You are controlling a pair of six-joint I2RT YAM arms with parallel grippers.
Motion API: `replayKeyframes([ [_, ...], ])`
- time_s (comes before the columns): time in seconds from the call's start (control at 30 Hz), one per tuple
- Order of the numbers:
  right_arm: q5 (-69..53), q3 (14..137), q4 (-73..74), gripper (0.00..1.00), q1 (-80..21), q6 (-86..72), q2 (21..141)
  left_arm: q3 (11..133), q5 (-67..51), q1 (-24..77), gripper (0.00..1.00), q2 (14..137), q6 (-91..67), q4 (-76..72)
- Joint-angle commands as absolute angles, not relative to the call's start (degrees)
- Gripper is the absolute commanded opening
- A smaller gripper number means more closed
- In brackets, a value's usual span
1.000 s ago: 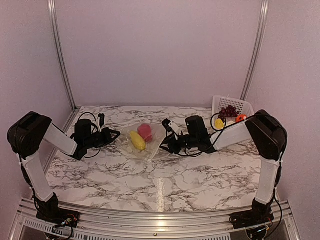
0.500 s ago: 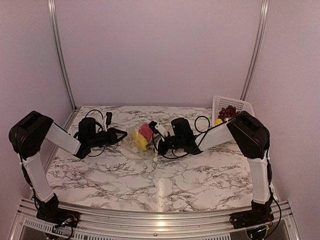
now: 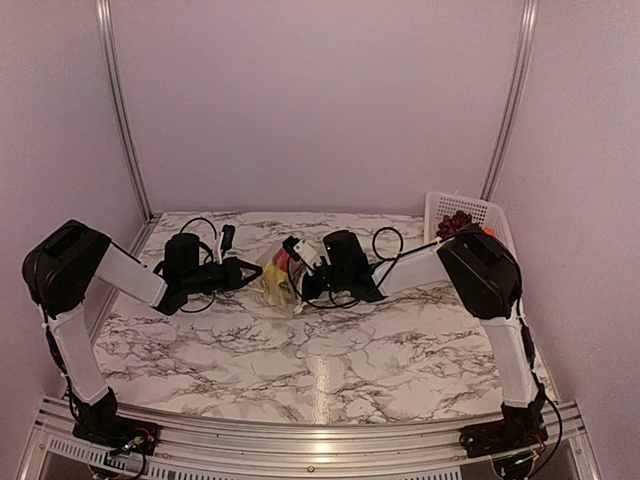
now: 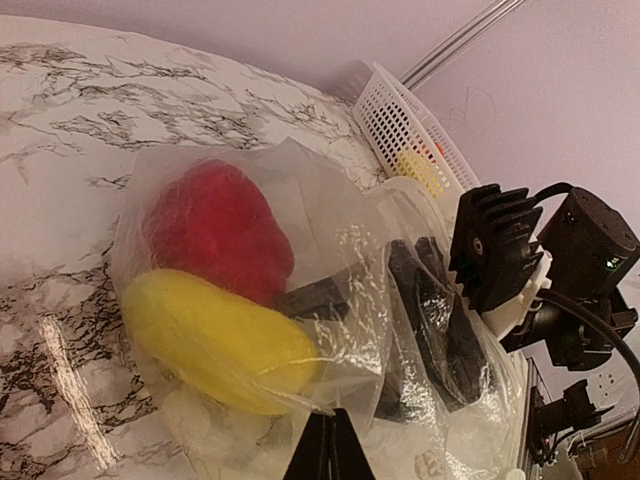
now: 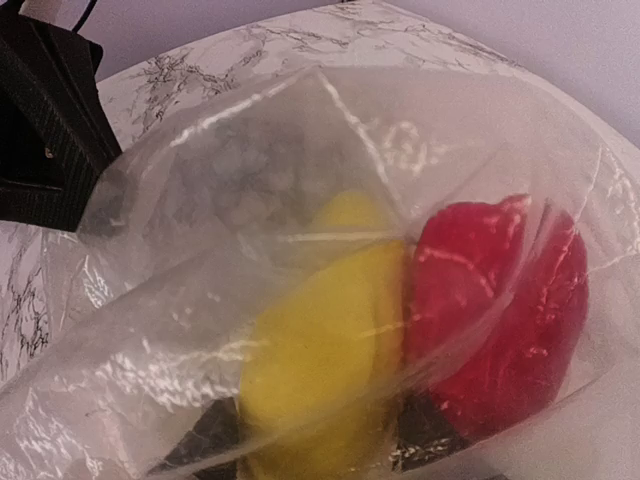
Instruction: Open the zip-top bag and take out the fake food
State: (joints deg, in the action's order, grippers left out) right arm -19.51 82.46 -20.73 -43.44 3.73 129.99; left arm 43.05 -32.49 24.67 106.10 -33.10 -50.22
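No text can be read anywhere; a faint mark low on the zip-top bag [image 4: 350, 260] may be print.

left fingers [image 4: 316, 455]: cut by bottom edge | right fingers [image 5: 200, 442]: veiled behind zip-top bag [image 5: 300, 190]

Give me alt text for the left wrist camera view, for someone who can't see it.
A crumpled clear zip-top bag on a marble table holds a red piece and a yellow piece of fake food. The right gripper shows dark through the plastic, with a white basket behind.
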Motion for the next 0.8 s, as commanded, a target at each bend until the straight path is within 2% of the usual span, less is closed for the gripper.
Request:
replayKeyframes([
  [0.0, -14.9, 86.8, -14.7, 0.53, -45.8, 6.5, 133.6, 44.2, -34.0, 25.0, 0.00, 107.1, -31.8, -47.7],
  [0.13, -13.3, 87.4, -13.5, 0.51, -46.2, 6.8, 135.0, 44.2, -33.8, 25.0, 0.00, 106.8, -31.6, -47.4],
  [0.3, -13.3, 85.1, -14.2, 0.29, -46.2, 6.4, 131.2, 43.4, -31.8, 24.4, 0.00, 105.8, -31.9, -47.6],
  [0.37, -13.4, 84.2, -13.9, 0.24, -46.1, 6.5, 129.3, 42.8, -30.5, 23.7, 0.00, 105.4, -32.6, -48.0],
  [0.77, -16.8, 73.9, -12.9, 0.22, -44.2, 5.7, 117.9, 38.4, -19.4, 19.5, 0.00, 100.8, -34.7, -47.3],
])
